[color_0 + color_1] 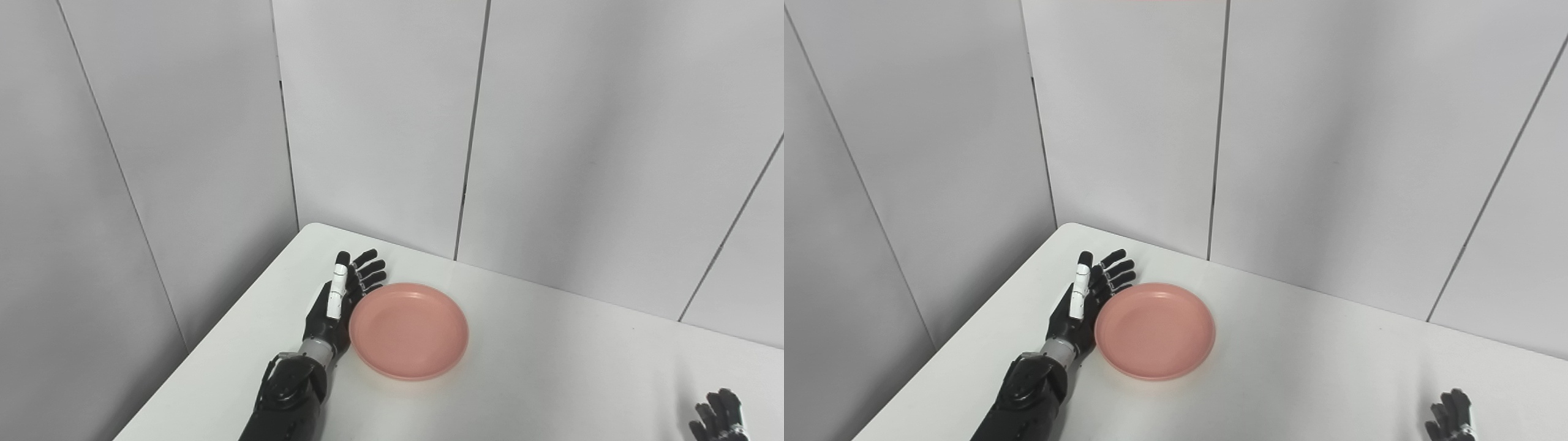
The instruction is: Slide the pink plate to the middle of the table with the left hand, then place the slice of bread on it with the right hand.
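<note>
Left eye view shows us the pink plate [408,331] lying flat near the tabletop's [551,380] far left corner. Our left robot hand [340,300] stands open, fingers spread, against the plate's left rim, gripping nothing. Our right robot hand [718,419] peeks in at the picture's lower right; we cannot tell its state. No bread shows. We judge the plate light, stiff and slippery, best pushed at its rim.

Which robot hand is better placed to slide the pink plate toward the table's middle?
The left robot hand: it stands open, on edge, right against the pink plate's left rim. The right robot hand sits far off at the picture's lower right.
</note>
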Robot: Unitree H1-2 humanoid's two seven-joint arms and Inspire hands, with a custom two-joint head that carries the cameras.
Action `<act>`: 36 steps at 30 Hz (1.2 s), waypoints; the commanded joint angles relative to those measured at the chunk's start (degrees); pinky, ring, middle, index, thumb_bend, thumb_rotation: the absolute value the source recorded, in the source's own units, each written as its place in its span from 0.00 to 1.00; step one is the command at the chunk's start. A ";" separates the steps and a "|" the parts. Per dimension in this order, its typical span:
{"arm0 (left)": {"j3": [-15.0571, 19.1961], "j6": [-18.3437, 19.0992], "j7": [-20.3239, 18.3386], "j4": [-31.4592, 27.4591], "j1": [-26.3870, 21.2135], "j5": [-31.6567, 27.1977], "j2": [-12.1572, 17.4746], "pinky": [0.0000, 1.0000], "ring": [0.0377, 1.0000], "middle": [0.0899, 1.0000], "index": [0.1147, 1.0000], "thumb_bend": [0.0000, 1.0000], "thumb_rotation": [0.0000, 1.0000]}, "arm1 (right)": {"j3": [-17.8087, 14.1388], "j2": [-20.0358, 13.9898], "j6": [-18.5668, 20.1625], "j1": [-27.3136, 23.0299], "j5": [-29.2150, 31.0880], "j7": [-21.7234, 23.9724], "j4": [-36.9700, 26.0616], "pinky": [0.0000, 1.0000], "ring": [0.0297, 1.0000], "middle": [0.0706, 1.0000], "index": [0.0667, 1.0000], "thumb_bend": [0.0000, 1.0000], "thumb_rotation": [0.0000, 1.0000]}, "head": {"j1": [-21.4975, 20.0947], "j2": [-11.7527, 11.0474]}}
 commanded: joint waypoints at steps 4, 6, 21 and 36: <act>-1.43 2.24 -0.35 -2.10 0.19 0.22 -1.88 0.83 0.83 0.80 0.78 0.88 1.00 | 0.63 1.80 -3.47 0.96 -0.30 -0.43 0.28 1.00 1.00 1.00 1.00 0.52 0.80 | -3.02 0.78; -2.03 3.15 -0.21 -3.34 0.64 0.71 -2.21 0.84 0.83 0.81 0.78 0.88 1.00 | 0.77 2.16 -2.93 1.30 -0.46 -0.68 -0.59 1.00 1.00 1.00 1.00 0.50 0.80 | -4.20 1.11; -5.38 5.89 0.14 -12.42 4.94 2.60 -4.67 0.89 0.87 0.85 0.83 0.85 1.00 | 2.01 4.63 -5.67 2.04 -5.53 -3.54 -0.44 0.97 0.94 0.96 0.98 0.54 0.75 | -14.38 3.62; -7.23 9.84 -1.02 -19.24 7.61 2.07 -7.53 0.95 0.90 0.90 0.88 0.83 1.00 | 3.53 6.98 -3.51 1.36 -7.30 -6.22 -2.22 1.00 0.95 0.97 0.98 0.56 0.75 | -22.37 7.02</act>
